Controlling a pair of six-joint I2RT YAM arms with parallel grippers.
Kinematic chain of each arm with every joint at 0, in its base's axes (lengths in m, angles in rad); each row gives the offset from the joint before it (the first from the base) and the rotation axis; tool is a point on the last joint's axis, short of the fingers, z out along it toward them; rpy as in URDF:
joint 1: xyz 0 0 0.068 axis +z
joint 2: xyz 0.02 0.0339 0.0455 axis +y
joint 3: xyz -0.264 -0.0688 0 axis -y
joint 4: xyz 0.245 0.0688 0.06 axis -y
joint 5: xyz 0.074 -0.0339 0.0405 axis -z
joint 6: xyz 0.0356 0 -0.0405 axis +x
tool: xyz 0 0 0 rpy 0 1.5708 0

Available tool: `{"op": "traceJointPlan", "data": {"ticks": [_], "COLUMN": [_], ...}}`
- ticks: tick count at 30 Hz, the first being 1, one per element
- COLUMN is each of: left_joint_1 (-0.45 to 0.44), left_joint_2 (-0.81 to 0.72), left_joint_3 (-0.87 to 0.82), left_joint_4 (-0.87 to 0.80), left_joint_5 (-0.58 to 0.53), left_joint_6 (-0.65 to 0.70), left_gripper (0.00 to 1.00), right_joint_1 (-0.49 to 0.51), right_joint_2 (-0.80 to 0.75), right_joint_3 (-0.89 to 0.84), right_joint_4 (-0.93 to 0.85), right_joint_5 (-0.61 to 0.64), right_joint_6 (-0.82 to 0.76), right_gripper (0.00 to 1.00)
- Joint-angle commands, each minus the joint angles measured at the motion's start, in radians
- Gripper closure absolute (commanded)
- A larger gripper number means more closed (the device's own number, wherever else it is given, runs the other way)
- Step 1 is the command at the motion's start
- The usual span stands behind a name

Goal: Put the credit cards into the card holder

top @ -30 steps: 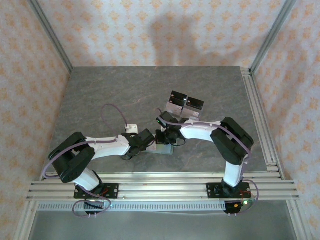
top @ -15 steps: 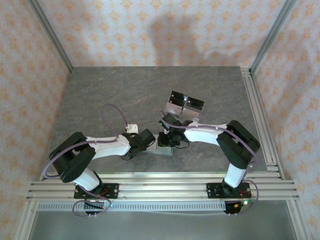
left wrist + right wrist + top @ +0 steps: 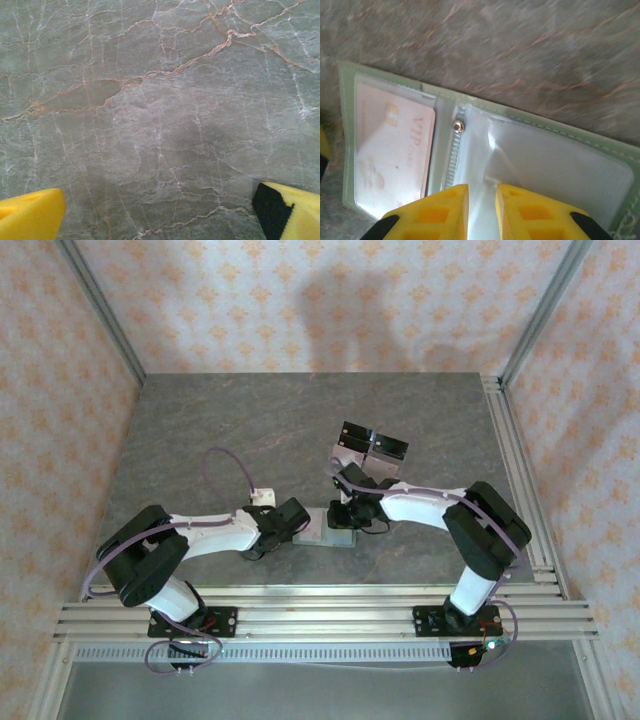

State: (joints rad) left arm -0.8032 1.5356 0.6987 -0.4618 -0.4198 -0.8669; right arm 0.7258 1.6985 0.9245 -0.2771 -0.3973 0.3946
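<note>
One grey veined bench (image 3: 230,430) carries the work. Both arms reach in from the near edge and meet just short of its middle. A clear stand with black panels (image 3: 372,445) sits beyond them, apart from the job.

The card holder (image 3: 550,165) lies opened flat between the two pincers, its pale inside up. One credit card (image 3: 395,150), pinkish and marked VIP, is seated in the left-hand pocket. The clear sleeve on the other side of the small metal stud (image 3: 458,127) looks unfilled.

The left pincer (image 3: 157,210) stands fully spread above bare stone, just beside the holder, carrying nothing. The right pincer (image 3: 481,189) hangs over the clear sleeve, its yellow fingers (image 3: 440,210) drawn close with a narrow slit between. They pinch nothing.

Recommendation: before the next insertion, steady the holder with the left pincer. Present the card edge-on to the pocket mouth and feed it straight, so the soft sleeve does not buckle.
</note>
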Motion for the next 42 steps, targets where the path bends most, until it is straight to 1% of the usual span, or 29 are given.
{"op": "traceJointPlan", "data": {"ticks": [1,4,7,10,12,17,21,37,42], "left_joint_1": [-0.016,-0.018,-0.018,-0.018,-0.019,-0.018,-0.018,-0.018,-0.019], "left_joint_2": [-0.009,-0.010,-0.014,-0.006,-0.002,0.004,0.000,0.024,0.026], "left_joint_3": [-0.001,0.010,0.016,0.029,0.035,0.046,0.048,0.061,0.072], "left_joint_4": [-0.061,-0.070,-0.069,-0.072,-0.076,-0.082,-0.086,-0.089,-0.095], "left_joint_5": [0.019,0.014,0.011,0.007,0.004,-0.001,-0.003,-0.005,-0.009], "left_joint_6": [-0.014,-0.014,-0.008,0.000,0.005,0.010,0.005,0.008,0.013], "left_gripper": [0.00,0.00,0.00,0.00,0.00,0.00,0.00,0.00,0.00], "right_joint_1": [-0.047,-0.048,-0.045,-0.033,-0.021,0.013,0.029,0.078,0.075], "right_joint_2": [0.015,-0.015,-0.062,-0.074,-0.063,0.005,0.038,0.052,0.002], "right_joint_3": [0.046,0.074,0.060,0.050,0.047,0.053,0.054,0.085,0.088], "right_joint_4": [-0.105,-0.128,-0.102,-0.074,-0.058,-0.022,0.008,0.025,-0.014], "right_joint_5": [0.076,0.042,0.006,-0.018,-0.025,-0.030,-0.030,-0.048,-0.002], "right_joint_6": [-0.089,-0.087,-0.046,-0.016,-0.004,0.015,0.028,0.053,0.027], "right_gripper": [0.78,0.79,0.79,0.79,0.75,0.62,0.57,0.56,0.55]}}
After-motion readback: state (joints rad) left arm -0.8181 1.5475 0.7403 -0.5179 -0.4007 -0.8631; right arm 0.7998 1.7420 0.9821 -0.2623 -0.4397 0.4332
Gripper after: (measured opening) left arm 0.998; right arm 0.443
